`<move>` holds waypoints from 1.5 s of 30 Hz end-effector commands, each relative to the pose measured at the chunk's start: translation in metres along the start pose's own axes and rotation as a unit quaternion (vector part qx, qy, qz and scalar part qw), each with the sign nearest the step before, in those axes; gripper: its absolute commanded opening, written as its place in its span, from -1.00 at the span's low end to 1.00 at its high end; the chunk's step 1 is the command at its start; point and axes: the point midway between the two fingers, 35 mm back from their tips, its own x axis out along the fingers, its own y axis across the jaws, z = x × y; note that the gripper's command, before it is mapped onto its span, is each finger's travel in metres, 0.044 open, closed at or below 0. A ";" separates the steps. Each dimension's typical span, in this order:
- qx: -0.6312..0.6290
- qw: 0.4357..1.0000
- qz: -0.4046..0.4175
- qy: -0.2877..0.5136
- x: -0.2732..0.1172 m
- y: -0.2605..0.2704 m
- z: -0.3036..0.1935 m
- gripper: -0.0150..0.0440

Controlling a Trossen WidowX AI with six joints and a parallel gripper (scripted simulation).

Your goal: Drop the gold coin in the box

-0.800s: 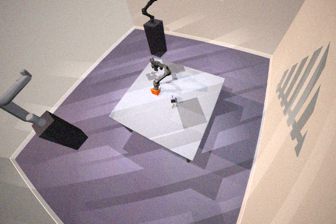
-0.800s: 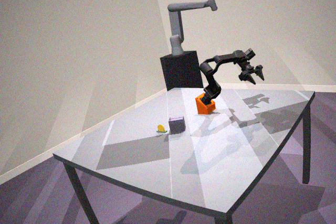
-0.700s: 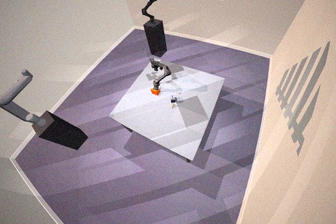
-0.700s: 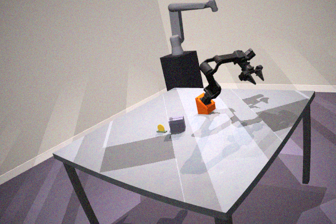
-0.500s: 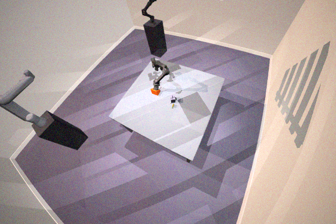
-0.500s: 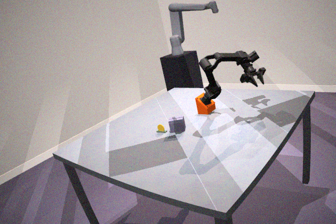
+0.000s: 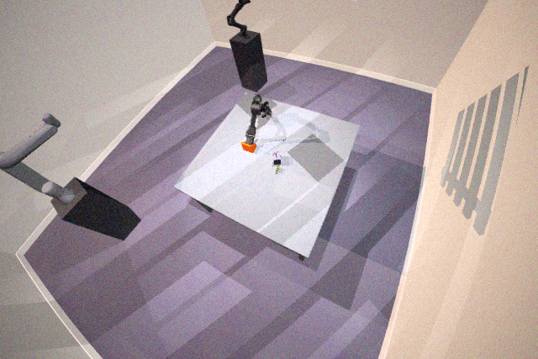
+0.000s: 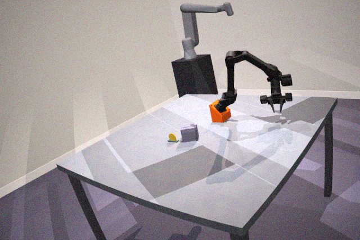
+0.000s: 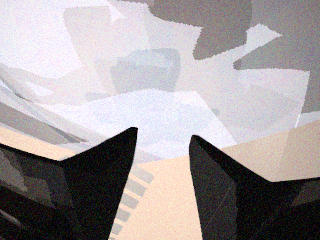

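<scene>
Basically nothing was done yet; the coin [image 8: 172, 136] sat in its holder [image 8: 173, 140] beside the box [image 8: 189, 132]. The gripper [image 8: 276, 110] hung well apart, partly open and empty; pickup and drop were left.

- Table [image 8: 185, 173]: smooth, pale, slightly glossy top; dark matt legs.
- Coin [image 8: 172, 136]: smooth, gold, metal-like.
- Box [image 8: 189, 133]: matt grey, plastic-like.
- Base [image 8: 219, 113]: bright orange, smooth plastic look.
- Arm [image 8: 250, 60]: matt black.
- Gripper [image 8: 277, 109]: matt black fingers.
- Floor [image 8: 35, 211]: purple, matt.
</scene>
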 end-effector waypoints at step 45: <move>0.817 -0.198 0.408 0.356 0.134 0.466 -0.132 0.05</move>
